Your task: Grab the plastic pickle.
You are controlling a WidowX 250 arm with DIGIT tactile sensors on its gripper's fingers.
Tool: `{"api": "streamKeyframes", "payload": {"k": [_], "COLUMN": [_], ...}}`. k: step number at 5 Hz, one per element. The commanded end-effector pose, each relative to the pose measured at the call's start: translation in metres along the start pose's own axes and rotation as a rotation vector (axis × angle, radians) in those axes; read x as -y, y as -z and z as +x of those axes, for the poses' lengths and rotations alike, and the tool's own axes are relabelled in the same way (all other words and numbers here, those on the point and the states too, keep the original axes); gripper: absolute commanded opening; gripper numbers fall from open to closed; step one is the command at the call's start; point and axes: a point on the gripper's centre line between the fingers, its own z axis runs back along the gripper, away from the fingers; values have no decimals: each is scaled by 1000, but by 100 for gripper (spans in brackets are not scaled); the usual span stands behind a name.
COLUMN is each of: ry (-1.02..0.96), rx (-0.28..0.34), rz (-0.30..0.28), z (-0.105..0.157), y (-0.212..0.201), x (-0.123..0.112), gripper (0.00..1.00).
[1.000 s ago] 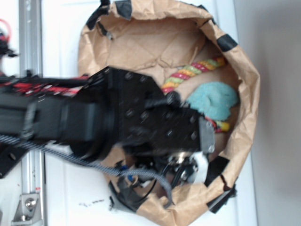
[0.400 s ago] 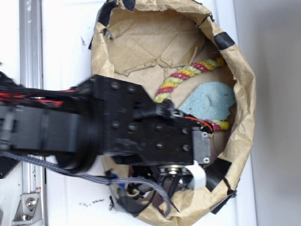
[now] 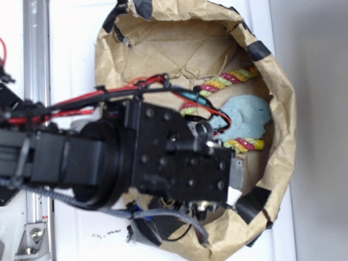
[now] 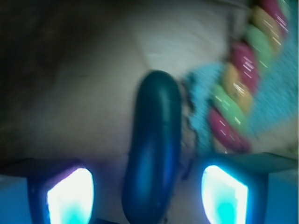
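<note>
Broadly, the brown paper bag (image 3: 283, 109), rolled open like a bowl, fills the exterior view, and the black arm (image 3: 163, 157) reaches in from nine o'clock, hiding the lower floor. Next in size, the teal cloth (image 3: 247, 111) lies toward three o'clock, with the twisted rope (image 3: 228, 80) arcing over it. Smallest, the plastic pickle (image 4: 154, 144) shows only in the wrist view: it lies lengthwise between the two fingers of the gripper (image 4: 147, 191), which stand spread apart, touching nothing, with the rope and cloth just beside it at two o'clock. This looks like final alignment; the next move calls for closing squarely on the pickle without snagging the cloth.
</note>
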Motion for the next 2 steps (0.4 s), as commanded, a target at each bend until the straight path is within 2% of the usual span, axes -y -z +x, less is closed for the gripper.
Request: {"api": "streamKeyframes", "payload": {"k": [1, 2], "ry": [-467, -548], "rx": [88, 72], "rz": [-59, -137], "z": [4, 7], "y": [0, 17], "x": [10, 11], "gripper": [100, 100]}}
